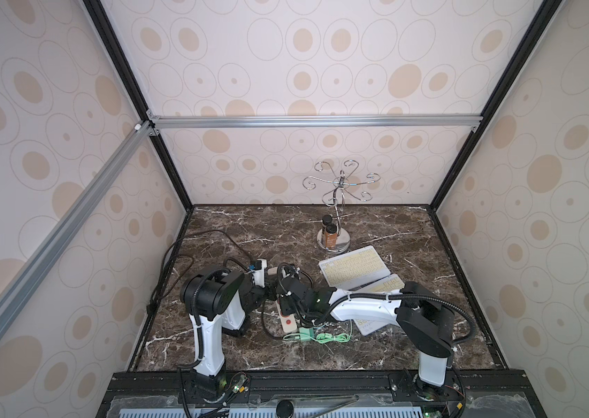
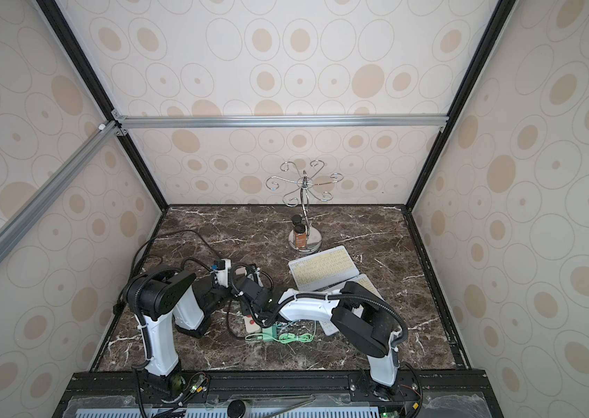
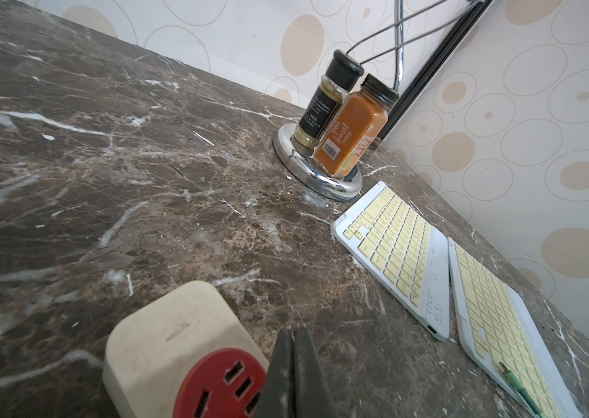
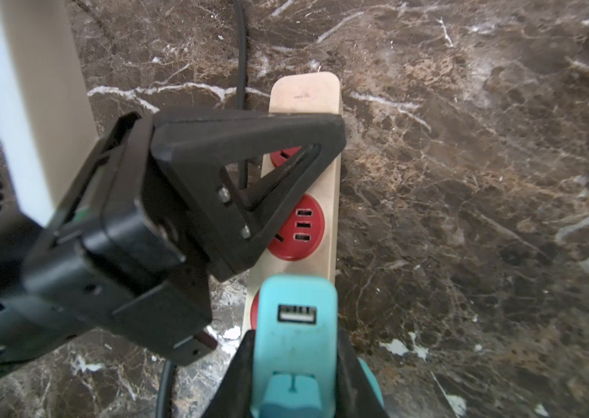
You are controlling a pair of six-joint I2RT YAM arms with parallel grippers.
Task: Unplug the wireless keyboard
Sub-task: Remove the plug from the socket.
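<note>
Two white keyboards with yellow keys lie side by side, one (image 1: 352,267) (image 3: 394,253) in the open. The other (image 1: 389,284) (image 3: 496,325) is partly under my right arm, with a green cable end (image 3: 514,383) on its keys. My right gripper (image 4: 295,340) is shut on a teal charger (image 4: 296,296) whose USB port is empty. The charger sits over a red socket of the beige power strip (image 4: 329,202) (image 1: 287,327). My left gripper (image 3: 295,334) (image 4: 336,137) is shut, its tips resting on the strip's far end beside a red socket (image 3: 220,383).
A green block (image 1: 306,333) (image 2: 269,332) with a tangled green cable (image 1: 333,338) lies by the strip's near end. A chrome hook stand (image 1: 333,242) holding two spice jars (image 3: 351,134) stands behind the keyboards. Black cords (image 1: 213,235) loop at the left. Patterned walls enclose the marble table (image 1: 430,235).
</note>
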